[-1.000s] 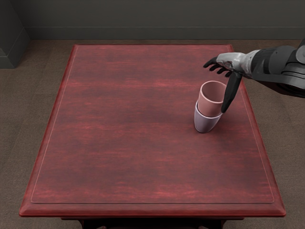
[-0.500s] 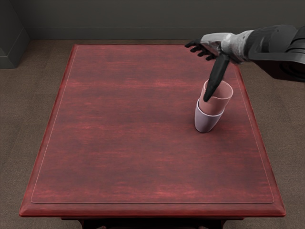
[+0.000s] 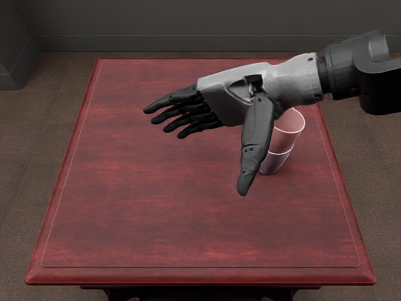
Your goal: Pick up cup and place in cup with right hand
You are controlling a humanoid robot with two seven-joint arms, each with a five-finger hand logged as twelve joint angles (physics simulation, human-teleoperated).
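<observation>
The nesting, which is the whole of the task, looks done: the smooth pink round cup (image 3: 289, 138) sits in the mouth of the smooth lavender tapered cup (image 3: 275, 162), its lower part out of sight inside and its upper part and open rim standing clear above. Both are toward the right side of the reddish wooden rectangular desk (image 3: 156, 207), the lavender one on the desktop and bearing the pink one. The pair reads as roughly upright; a slight lean of the upper cup cannot be ruled out, since the grey and black five-fingered right hand (image 3: 230, 97) covers part of the left side of both. How deep the pink cup goes, and whether it has reached the bottom, cannot be told from here. The hand is wide and empty, its four dark fingers stretched toward the left of the view and its thumb pointing down, well apart from them. It appears to be above the desk, with the thumb in front of the cups in this view; whether any part of it touches them is not clear. With the release made, little seems left beyond taking the hand clear, and the thumb and wrist want care so that neither knocks the stack over.
</observation>
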